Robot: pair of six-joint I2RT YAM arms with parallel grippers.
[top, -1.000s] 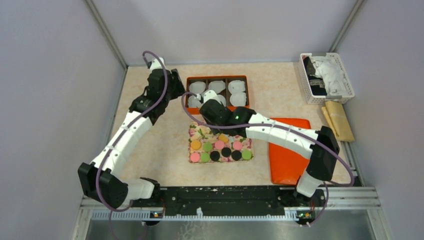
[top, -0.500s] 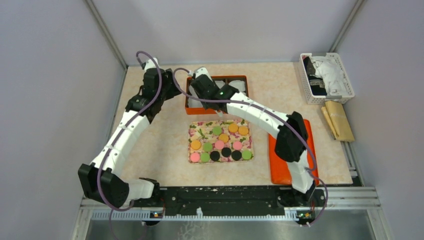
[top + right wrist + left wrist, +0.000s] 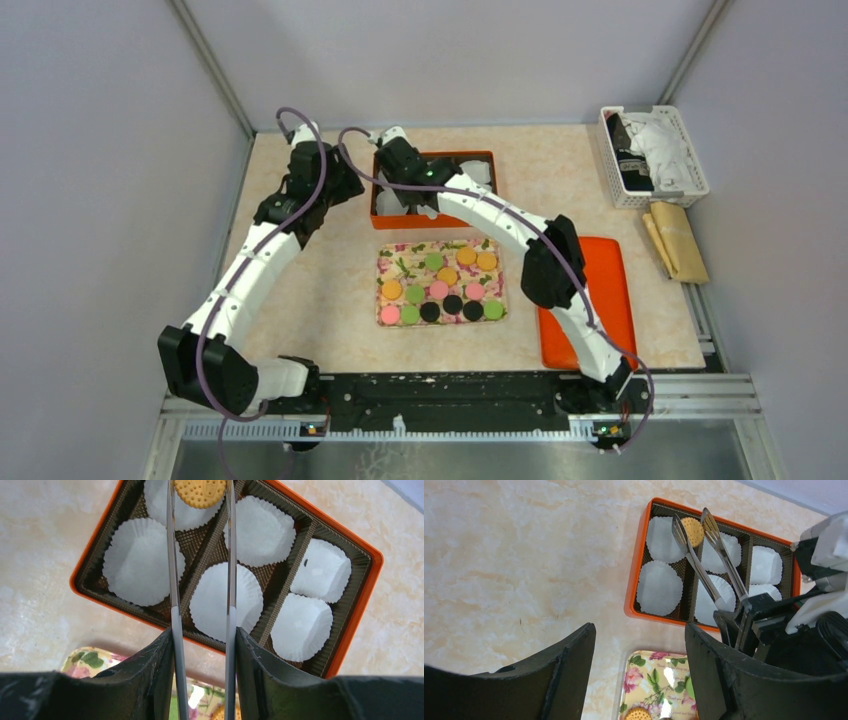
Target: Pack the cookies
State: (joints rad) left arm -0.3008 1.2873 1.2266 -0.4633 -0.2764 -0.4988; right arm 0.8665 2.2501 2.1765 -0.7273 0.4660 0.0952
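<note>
While I steer remotely, the surface (image 3: 300,300) carries the orange box (image 3: 360,605), with the floral tray (image 3: 385,262) of cookies (image 3: 440,290) just nearer than it. My left tool (image 3: 639,630) hangs spread, left of the box. My right tool (image 3: 202,640) squeezes tongs (image 3: 172,580). The box's six paper cups (image 3: 132,562) look empty. The tongs pinch one cookie (image 3: 200,491) by its rim above the far-left cup. I judge it light, stiff and crumbly, so a gentle edge grip suits.
</note>
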